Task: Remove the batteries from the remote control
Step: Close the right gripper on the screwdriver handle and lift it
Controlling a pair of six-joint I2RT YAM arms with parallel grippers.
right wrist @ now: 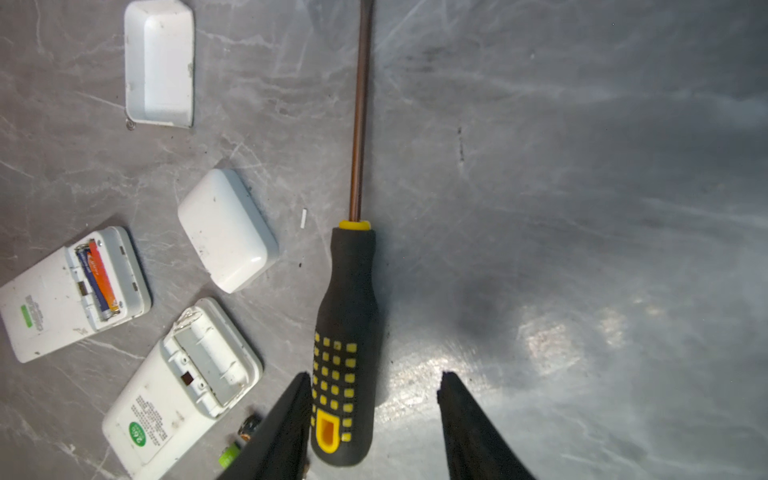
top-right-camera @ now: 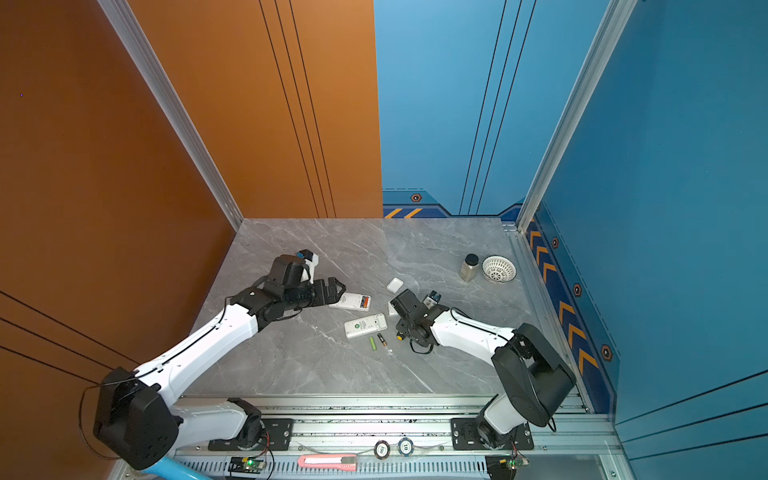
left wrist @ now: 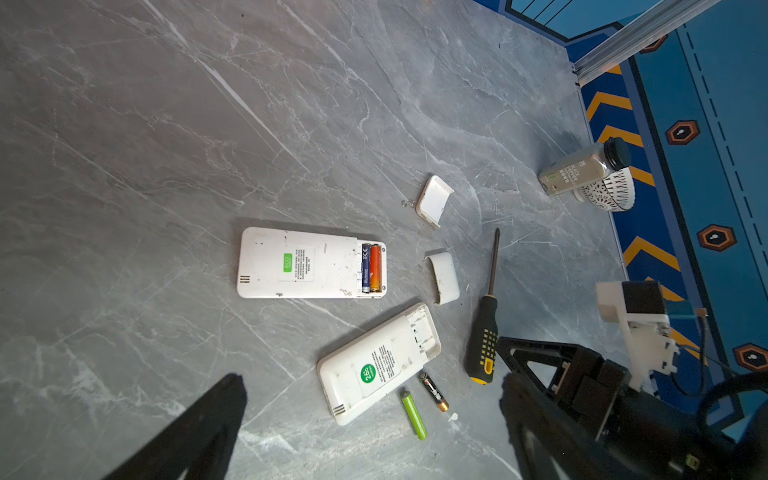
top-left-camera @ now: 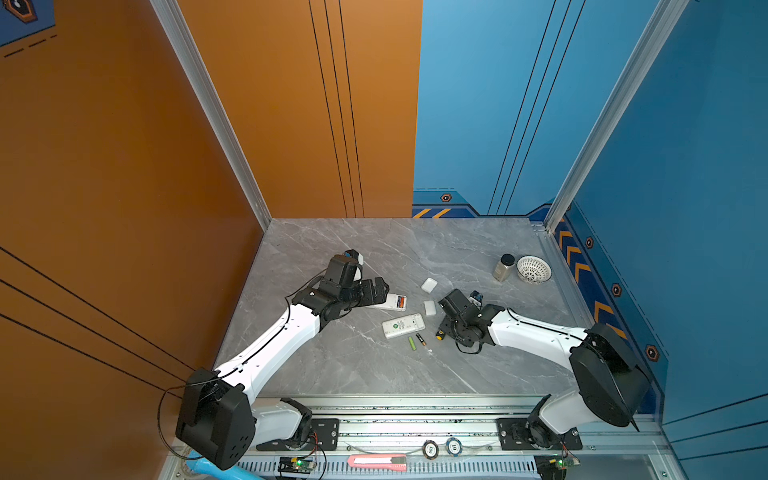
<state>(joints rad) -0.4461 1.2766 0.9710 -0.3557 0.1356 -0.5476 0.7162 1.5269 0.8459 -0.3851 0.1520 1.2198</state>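
Two white remote controls lie backs up mid-table. The far remote (left wrist: 311, 264) (top-left-camera: 392, 302) holds a black battery (left wrist: 366, 268) and a red-orange battery (left wrist: 376, 268) in its uncovered bay. The near remote (left wrist: 378, 365) (right wrist: 183, 395) has an empty bay. Beside it on the table lie a lime green battery (left wrist: 413, 415) (top-left-camera: 412, 343) and a black gold-ended battery (left wrist: 433, 392) (top-left-camera: 421, 339). My left gripper (left wrist: 372, 378) hovers wide open above the near remote. My right gripper (right wrist: 376, 376) is open, with the screwdriver (right wrist: 347, 332) handle lying between its fingers against one of them.
Two loose white battery covers (left wrist: 434, 200) (left wrist: 444, 276) lie next to the remotes. A pepper jar (top-left-camera: 505, 268) and a white basket (top-left-camera: 534, 269) stand at the back right. A pink utility knife (top-left-camera: 378, 461) rests on the front rail.
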